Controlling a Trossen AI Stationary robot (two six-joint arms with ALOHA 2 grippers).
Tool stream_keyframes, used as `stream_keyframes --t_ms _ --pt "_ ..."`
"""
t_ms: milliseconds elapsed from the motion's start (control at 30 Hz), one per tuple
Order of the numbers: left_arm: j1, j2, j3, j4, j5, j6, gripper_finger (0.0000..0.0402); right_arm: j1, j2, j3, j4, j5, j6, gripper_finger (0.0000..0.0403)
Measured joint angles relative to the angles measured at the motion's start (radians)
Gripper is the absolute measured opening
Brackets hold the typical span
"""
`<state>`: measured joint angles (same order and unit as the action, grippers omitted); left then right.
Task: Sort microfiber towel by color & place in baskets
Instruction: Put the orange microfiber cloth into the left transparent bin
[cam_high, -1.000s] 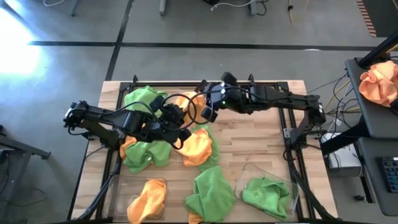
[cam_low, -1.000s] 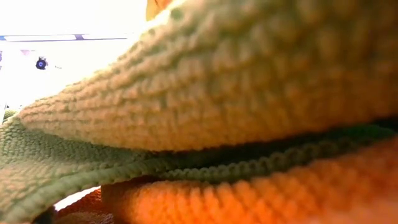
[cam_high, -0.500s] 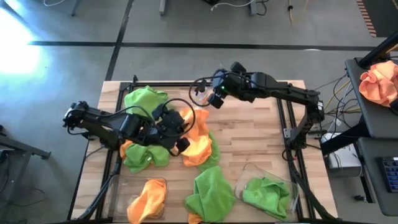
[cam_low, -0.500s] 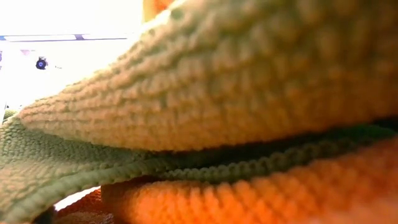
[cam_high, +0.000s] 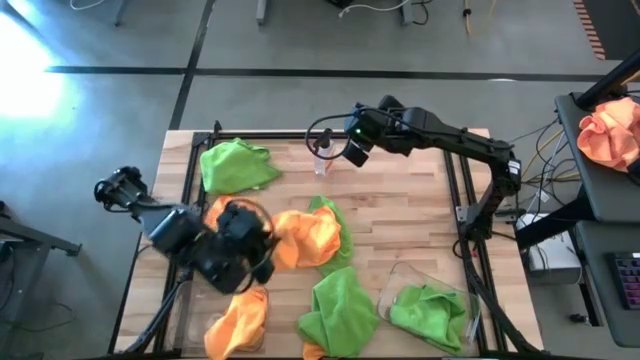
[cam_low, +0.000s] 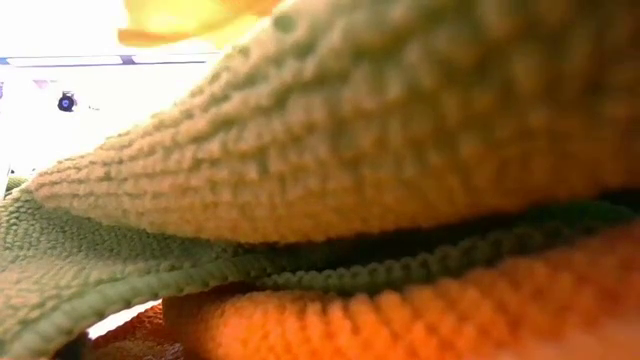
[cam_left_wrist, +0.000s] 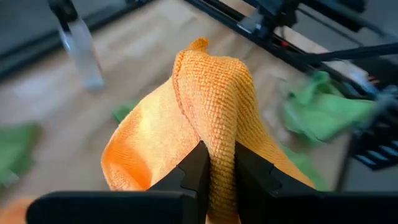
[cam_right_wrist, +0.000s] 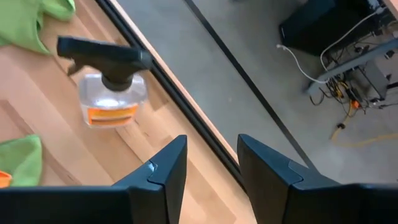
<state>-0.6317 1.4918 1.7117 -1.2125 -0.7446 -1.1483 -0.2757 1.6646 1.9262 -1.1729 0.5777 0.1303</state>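
High view shows the pale butcher-block wooden table (cam_high: 400, 215) with two clear plastic rectangular baskets: the left basket (cam_high: 196, 306) holds an orange fuzzy microfiber towel (cam_high: 238, 315), the right basket (cam_high: 452, 300) a lime green towel (cam_high: 428, 308). More green and orange cloths lie loose between. The left gripper (cam_left_wrist: 216, 163) pinches another orange microfiber towel (cam_left_wrist: 205, 106). The right gripper (cam_right_wrist: 211, 163) hangs parted near a small clear spray bottle (cam_right_wrist: 111, 87)

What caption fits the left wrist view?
Left end effector shut on an orange towel, lifted above the table.
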Motion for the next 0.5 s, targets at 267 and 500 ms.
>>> stream_keyframes --t_ms 267,500 --pt "-0.192 0.0 0.018 -0.016 0.05 -0.324 0.0041 -0.002 0.0 -0.119 0.003 -0.002 0.02 0.0131" --pt "-0.296 0.025 0.018 -0.09 0.164 -0.549 0.0041 -0.002 0.001 -0.213 0.001 -0.01 0.071 0.0139"
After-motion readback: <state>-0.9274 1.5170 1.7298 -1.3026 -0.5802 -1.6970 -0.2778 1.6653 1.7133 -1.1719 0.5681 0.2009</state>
